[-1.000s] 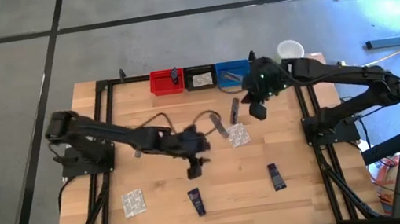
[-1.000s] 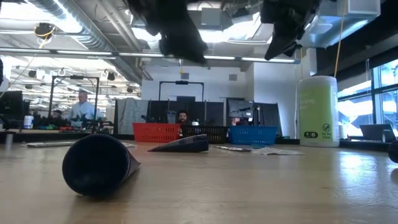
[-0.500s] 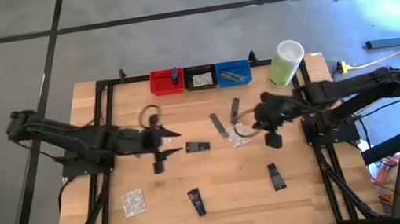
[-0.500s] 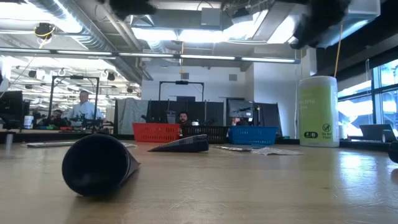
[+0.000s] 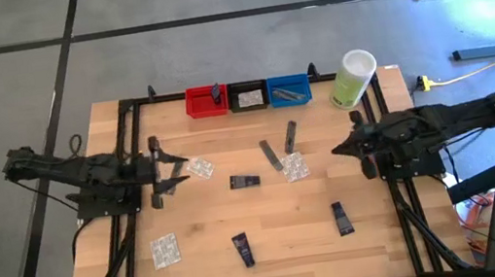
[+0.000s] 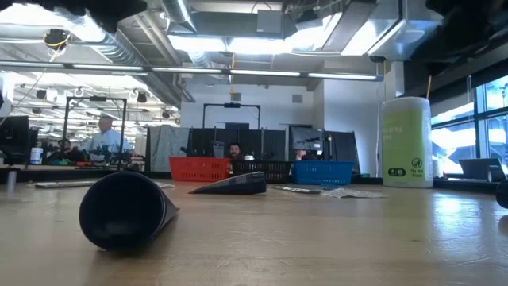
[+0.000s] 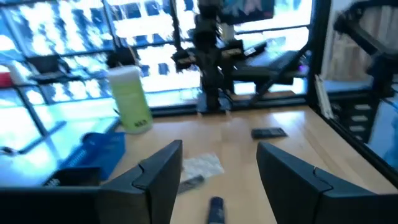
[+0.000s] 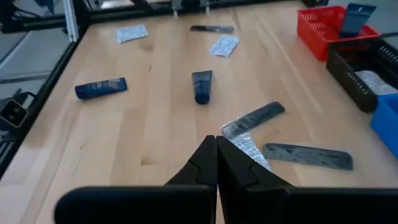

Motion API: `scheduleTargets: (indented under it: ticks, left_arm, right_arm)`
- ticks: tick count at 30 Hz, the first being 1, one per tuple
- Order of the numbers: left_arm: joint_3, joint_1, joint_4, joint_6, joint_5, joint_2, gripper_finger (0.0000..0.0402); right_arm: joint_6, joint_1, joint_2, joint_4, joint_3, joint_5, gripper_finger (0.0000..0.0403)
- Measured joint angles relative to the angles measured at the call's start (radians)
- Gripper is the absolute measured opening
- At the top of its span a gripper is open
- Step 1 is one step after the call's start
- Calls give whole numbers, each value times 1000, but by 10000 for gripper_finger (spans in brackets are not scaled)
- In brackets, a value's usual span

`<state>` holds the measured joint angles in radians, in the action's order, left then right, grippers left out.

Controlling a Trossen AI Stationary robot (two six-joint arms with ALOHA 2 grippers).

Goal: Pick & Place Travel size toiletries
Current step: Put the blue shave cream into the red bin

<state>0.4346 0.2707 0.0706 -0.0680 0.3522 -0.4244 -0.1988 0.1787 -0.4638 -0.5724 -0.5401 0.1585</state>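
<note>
Navy mini tubes lie flat on the table at the middle (image 5: 244, 181), the near middle (image 5: 243, 249) and the near right (image 5: 341, 218). Three grey sachets (image 5: 271, 155) (image 5: 289, 135) and clear packets (image 5: 296, 167) (image 5: 199, 168) (image 5: 165, 251) lie flat too. My left gripper (image 5: 170, 169) is open and empty at the table's left, just left of a clear packet; its fingers (image 7: 163, 169) stand wide apart. My right gripper (image 5: 337, 151) is shut and empty at the table's right, above the wood; its closed tips (image 8: 216, 149) point toward the sachets (image 8: 254, 118).
Red (image 5: 205, 100), black (image 5: 247, 96) and blue (image 5: 289, 90) bins stand along the far edge, each with items inside. A tall pale-green container (image 5: 353, 78) stands at the far right. Black frame rails (image 5: 126, 147) run along both sides. People sit in the room behind (image 6: 105, 135).
My left gripper has drawn back from the table's middle toward the left edge; a navy tube and a clear packet now show where it was. My right gripper has gone from beside the blue bin toward the right edge and nearer, uncovering the green container.
</note>
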Motion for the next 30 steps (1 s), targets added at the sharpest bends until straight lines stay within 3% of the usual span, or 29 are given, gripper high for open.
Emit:
scheduleTargets:
  ticks: [6,9,14,19,30]
  left_arm:
    - [-35,0,15,-79,138,116,205]
    - [-41,0,15,10,154,127,205]
    - [-41,0,8,130,85,119,205]
    - [-41,0,-11,85,-15,109,205]
    - [-40,-1,-109,-9,3,-107,205]
  right_arm:
    - [6,0,165,0,8,10,4]
    - [6,0,208,0,8,10,21]
    - [6,0,217,0,8,10,52]
    - [6,0,217,0,8,10,74]
    - [6,0,217,0,8,10,107]
